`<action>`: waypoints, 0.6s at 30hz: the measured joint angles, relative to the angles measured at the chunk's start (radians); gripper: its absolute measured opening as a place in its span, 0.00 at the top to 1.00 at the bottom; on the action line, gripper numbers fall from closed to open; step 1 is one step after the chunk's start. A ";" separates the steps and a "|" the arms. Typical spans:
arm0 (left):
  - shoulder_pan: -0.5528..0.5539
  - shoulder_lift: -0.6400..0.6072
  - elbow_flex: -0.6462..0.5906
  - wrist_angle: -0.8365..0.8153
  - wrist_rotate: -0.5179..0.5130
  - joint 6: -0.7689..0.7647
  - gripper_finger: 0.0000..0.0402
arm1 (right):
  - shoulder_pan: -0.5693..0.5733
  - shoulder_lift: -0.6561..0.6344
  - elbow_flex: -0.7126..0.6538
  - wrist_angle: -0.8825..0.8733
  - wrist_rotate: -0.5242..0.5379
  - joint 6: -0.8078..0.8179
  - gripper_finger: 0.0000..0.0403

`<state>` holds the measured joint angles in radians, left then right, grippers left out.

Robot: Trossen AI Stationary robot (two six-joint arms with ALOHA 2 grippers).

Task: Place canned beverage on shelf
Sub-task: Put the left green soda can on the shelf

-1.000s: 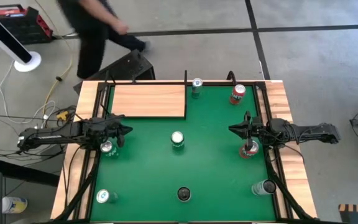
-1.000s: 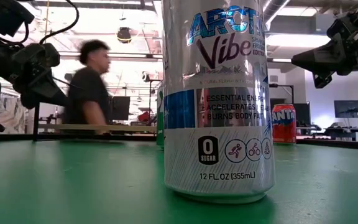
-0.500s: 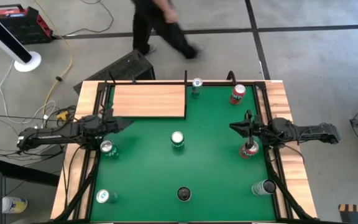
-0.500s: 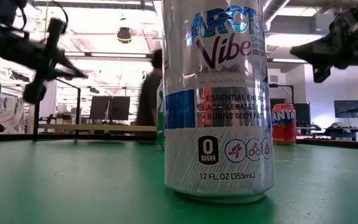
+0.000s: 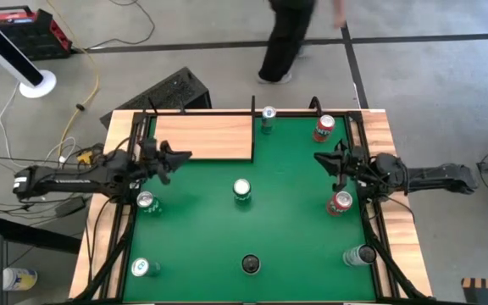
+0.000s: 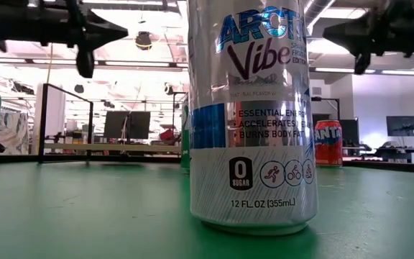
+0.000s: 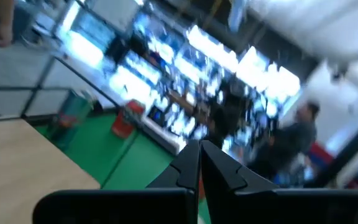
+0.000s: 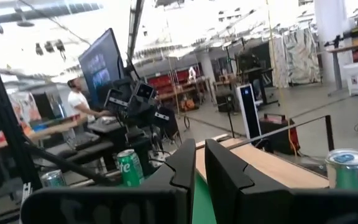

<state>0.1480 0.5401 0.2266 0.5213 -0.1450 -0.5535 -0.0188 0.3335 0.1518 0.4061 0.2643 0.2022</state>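
A green mat (image 5: 252, 229) is covering the desk (image 5: 392, 144), which has pale wooden border strips. The shelf (image 5: 203, 136), a flat pale wood panel, is lying at the mat's eleven o'clock corner and carrying no cans.

Going left to right: the left tool (image 5: 182, 156) is hovering at nine o'clock, just off the shelf's lower left edge, its fingers pressed together and holding nothing. A silver-topped green can (image 5: 146, 202) is standing just below it, and another green can (image 5: 142, 268) is sitting at seven o'clock. A green can (image 5: 242, 191) is standing at the mat's centre, and a dark-topped silver can (image 5: 251, 264) at six o'clock. A silver can (image 5: 268, 117) is standing at twelve o'clock and a red can (image 5: 324, 128) at one o'clock. The right tool (image 5: 320, 159) is hanging at three o'clock, fingers nearly together and empty, above a red can (image 5: 339, 203). A last can (image 5: 359, 255) is resting at five o'clock.

A person (image 5: 288, 38) is walking on the grey floor beyond the desk, cut off by the frame's top. Cables and a white stand are lying left of the desk.

In the low view the silver can (image 6: 250, 115) is filling the middle and hiding much behind it. The left wrist view is badly blurred.
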 joint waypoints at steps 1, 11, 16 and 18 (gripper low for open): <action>0.006 0.034 0.023 -0.015 0.036 0.018 1.00 | 0.002 0.040 0.024 -0.001 -0.001 0.000 0.84; 0.022 0.298 0.252 -0.158 0.161 0.266 1.00 | 0.060 0.375 0.255 -0.004 -0.004 -0.001 0.84; 0.022 0.320 0.382 -0.448 0.231 0.374 0.99 | 0.116 0.502 0.357 -0.006 -0.004 -0.002 0.84; 0.021 0.306 0.469 -0.660 0.262 0.455 0.96 | 0.135 0.546 0.389 -0.009 -0.004 -0.017 0.84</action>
<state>0.1691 0.8458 0.6960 -0.1389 0.1169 -0.0981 0.1165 0.8794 0.5407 0.3975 0.2604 0.1853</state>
